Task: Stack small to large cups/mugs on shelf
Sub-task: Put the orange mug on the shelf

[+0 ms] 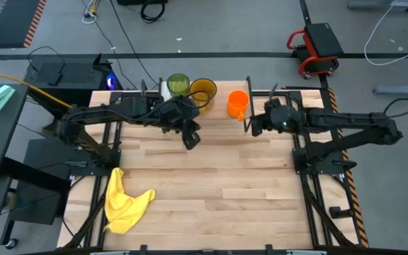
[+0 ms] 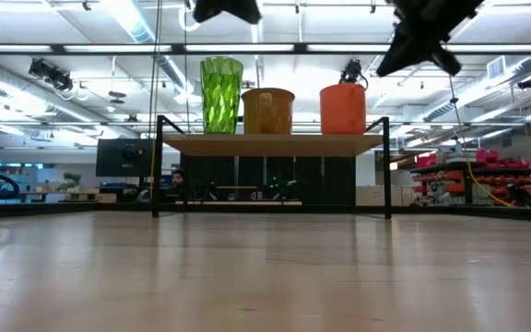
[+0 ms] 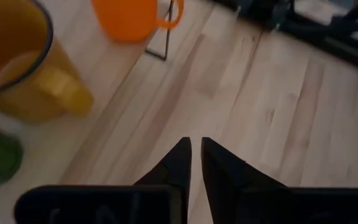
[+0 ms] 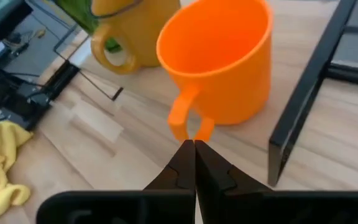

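All three vessels stand in a row on the shelf [image 2: 270, 144] at the far edge of the bench [image 1: 211, 191]: the green tumbler [image 2: 221, 94] at one end, the amber mug [image 2: 267, 111] in the middle, the orange mug [image 2: 343, 109] at the other end. The left gripper [image 3: 191, 155] hovers just off the shelf near the amber mug, jaws nearly together and empty. The right gripper [image 4: 194, 155] sits by the orange mug's handle, jaws closed on nothing. A yellow cloth [image 1: 125, 203] lies well away from the shelf.

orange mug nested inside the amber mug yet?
No, in the low view the bright orange plastic mug stands on the shelf board apart from the amber-yellow mug.
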{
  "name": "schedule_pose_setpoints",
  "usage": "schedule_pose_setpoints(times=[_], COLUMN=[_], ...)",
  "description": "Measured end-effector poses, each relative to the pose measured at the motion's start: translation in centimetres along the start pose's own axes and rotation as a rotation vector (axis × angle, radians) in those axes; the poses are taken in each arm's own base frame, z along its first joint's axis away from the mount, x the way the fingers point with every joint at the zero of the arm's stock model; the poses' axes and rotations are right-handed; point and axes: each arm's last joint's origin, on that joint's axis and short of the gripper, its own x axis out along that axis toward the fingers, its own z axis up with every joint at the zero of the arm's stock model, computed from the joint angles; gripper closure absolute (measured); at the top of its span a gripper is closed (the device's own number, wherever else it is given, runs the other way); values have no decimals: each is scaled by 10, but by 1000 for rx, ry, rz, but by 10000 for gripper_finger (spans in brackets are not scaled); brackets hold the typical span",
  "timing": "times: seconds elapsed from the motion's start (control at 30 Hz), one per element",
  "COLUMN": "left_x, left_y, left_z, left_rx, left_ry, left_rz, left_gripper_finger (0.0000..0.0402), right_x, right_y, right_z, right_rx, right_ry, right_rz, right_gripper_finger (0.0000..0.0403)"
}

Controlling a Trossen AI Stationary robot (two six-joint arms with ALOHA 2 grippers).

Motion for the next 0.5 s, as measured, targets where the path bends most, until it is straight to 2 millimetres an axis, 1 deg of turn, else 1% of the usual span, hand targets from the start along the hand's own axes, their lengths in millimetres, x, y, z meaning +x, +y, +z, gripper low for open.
schedule_pose_setpoints(times=[0.13,0.27,0.37,0.5], left_x=[-6,-7,-7,-7], left_y=[3,3,3,3], left_z=[-5,-4,-4,-4], left_rx=[33,70,68,55], left_ry=[38,31,28,25], left_rz=[13,10,9,8], left_gripper_finger=[365,373,380,387], right_x=[13,33,45,51], right_y=[-1,1,-2,-7], right_z=[5,10,11,14], right_rx=[17,17,21,-1], right_ry=[22,23,52,62], right_rz=[-5,-10,-43,-57], right_gripper_finger=[400,400,401,401])
